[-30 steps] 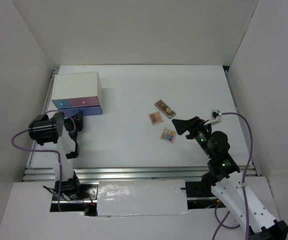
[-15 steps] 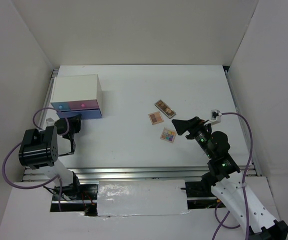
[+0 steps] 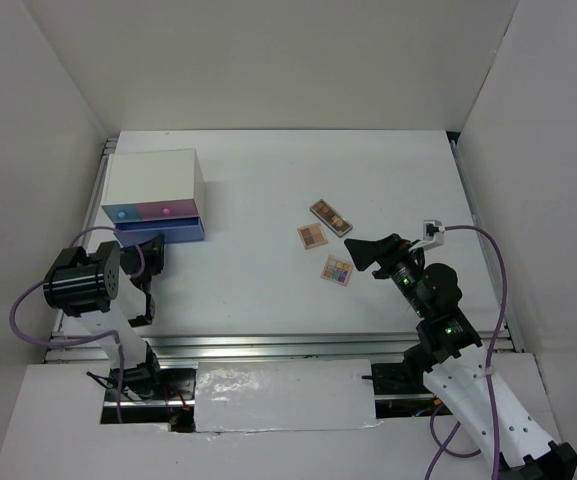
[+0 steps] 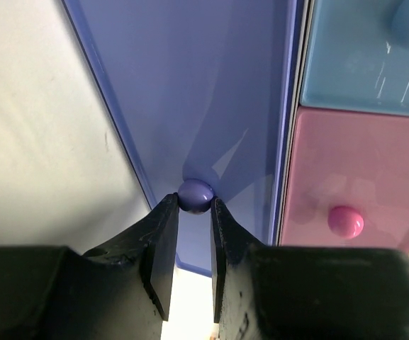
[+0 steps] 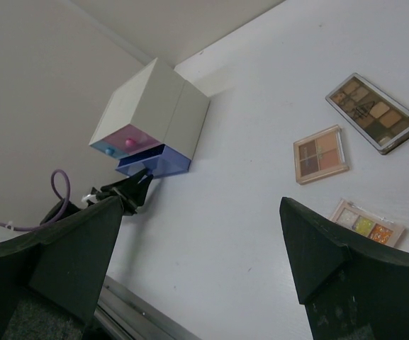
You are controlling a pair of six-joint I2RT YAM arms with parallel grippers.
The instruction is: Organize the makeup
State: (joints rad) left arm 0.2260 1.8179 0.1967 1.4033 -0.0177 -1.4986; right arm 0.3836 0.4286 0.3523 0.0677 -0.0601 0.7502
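**Left arm's elbow drops nearer the counter edge, grip on drawer unchanged**

Left pincer (image 4: 193, 205) is clenched on the round knob (image 4: 195, 195) of the purple drawer (image 3: 158, 231), which juts from the white box (image 3: 153, 175). Right pincer (image 5: 203, 205) hangs released over the counter (image 3: 258, 170). Nearby, the brown palette (image 3: 331, 217), pinkish-tan palette (image 3: 312, 236) and multicoloured palette (image 3: 337, 271) lie close together.

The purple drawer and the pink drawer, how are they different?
The purple drawer is pulled partway out; the pink drawer is shut. The left gripper pinches the purple knob; the pink knob has nothing touching it. The purple drawer is wider than the pink drawer. Both sit in the white box and have a round knob in their own colour.
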